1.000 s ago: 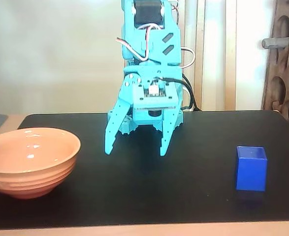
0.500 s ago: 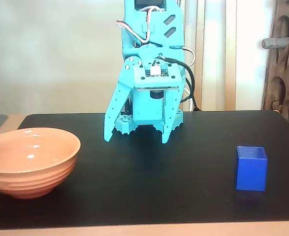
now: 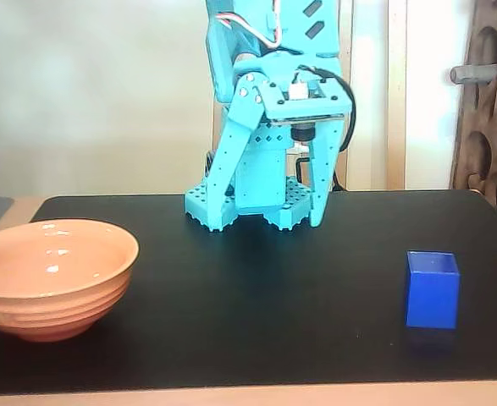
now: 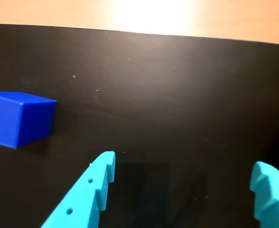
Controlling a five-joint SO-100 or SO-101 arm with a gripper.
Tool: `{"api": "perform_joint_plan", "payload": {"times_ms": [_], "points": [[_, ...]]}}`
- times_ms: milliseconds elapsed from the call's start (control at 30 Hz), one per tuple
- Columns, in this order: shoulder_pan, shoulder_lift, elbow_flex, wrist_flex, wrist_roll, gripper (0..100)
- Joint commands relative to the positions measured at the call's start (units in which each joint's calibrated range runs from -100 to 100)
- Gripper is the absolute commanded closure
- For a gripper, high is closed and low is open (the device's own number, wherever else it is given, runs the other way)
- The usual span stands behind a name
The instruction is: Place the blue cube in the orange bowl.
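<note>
Fixed view, arm: turquoise plastic robot arm (image 3: 269, 101) stands at the back middle of the scene, with red and white wires looping over its upper body and a black cable at its right side.
End effector: turquoise two-finger end effector (image 3: 265, 222) points downward, raised above the bench; its fingers are spread wide apart and nothing sits between them.
Blue cube: small matte deep-blue cube (image 3: 432, 289) stands upright on the bench at the right of the fixed view, a little taller than wide, well apart from the end effector and free of any contact.
Orange bowl: wide glossy peach-orange bowl with ridged outer wall (image 3: 53, 279) sits at the left edge of the fixed view, upright, its inside empty, well apart from the cube with the arm's position between them.
Bench: flat black-topped bench (image 3: 248, 330) with a pale wooden edge along the front.
Wrist view, end effector: two turquoise fingertips (image 4: 182, 183) rise from the bottom edge, one at lower centre-left and one at lower right, with bare black bench (image 4: 168, 95) in the wide gap.
Wrist view, cube: blue cube (image 4: 18, 118) lies at the left edge, partly cut off by the frame, to the left of the left fingertip and outside the gap.
Background: pale wall behind the arm, and a brown carved wooden panel (image 3: 489, 110) at the far right of the fixed view.
</note>
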Motion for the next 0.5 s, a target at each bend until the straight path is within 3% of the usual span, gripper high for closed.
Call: {"api": "perform_joint_plan", "payload": {"times_ms": [0, 467], "points": [[-3.48, 0.22, -6.89, -1.33, -1.53, 68], [-10.9, 0.13, -6.99, -1.33, -5.78, 68]]}}
